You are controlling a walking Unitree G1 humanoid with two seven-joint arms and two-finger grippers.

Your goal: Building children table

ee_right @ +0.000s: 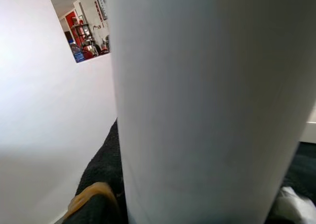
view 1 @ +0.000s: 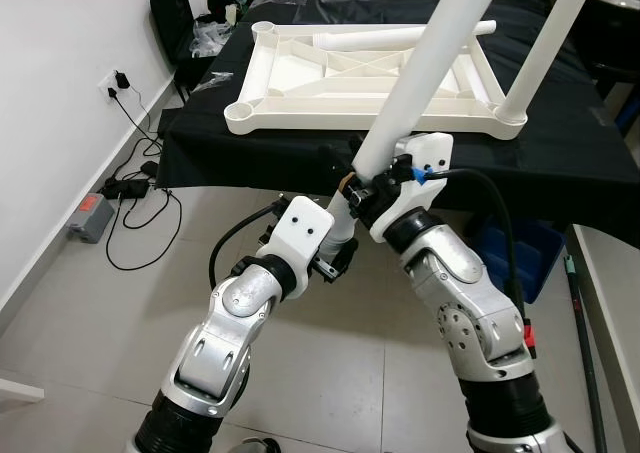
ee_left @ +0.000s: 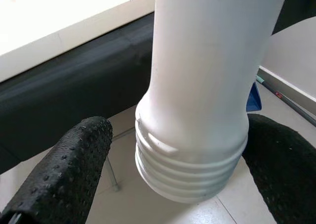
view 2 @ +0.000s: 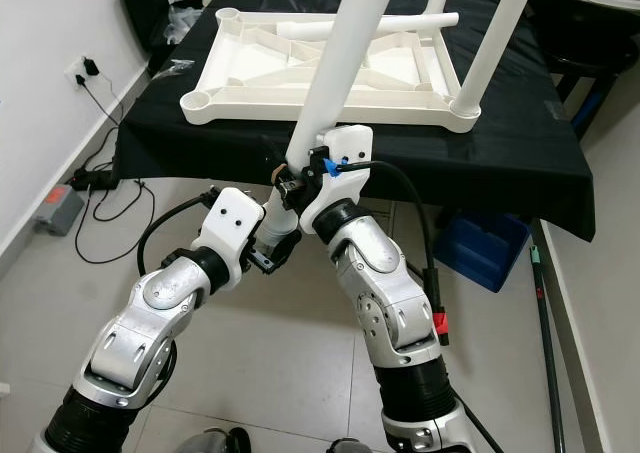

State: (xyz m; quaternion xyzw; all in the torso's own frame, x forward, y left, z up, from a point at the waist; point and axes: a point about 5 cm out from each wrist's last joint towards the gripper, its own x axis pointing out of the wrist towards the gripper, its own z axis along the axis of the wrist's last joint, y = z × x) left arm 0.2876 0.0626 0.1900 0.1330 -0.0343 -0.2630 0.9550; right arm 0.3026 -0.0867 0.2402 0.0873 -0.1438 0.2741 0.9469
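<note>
We held a white table leg slanting up toward one o'clock, our right gripper clamped on its lower shaft. Our left gripper sat at its threaded end, fingers parted either side. The upturned tabletop lay on the black-draped table at twelve o'clock, two legs already standing in it.

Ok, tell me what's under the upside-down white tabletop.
A black cloth lies under the tabletop, draping over the edges. A blue bin sits below; the supporting surface is covered.
</note>
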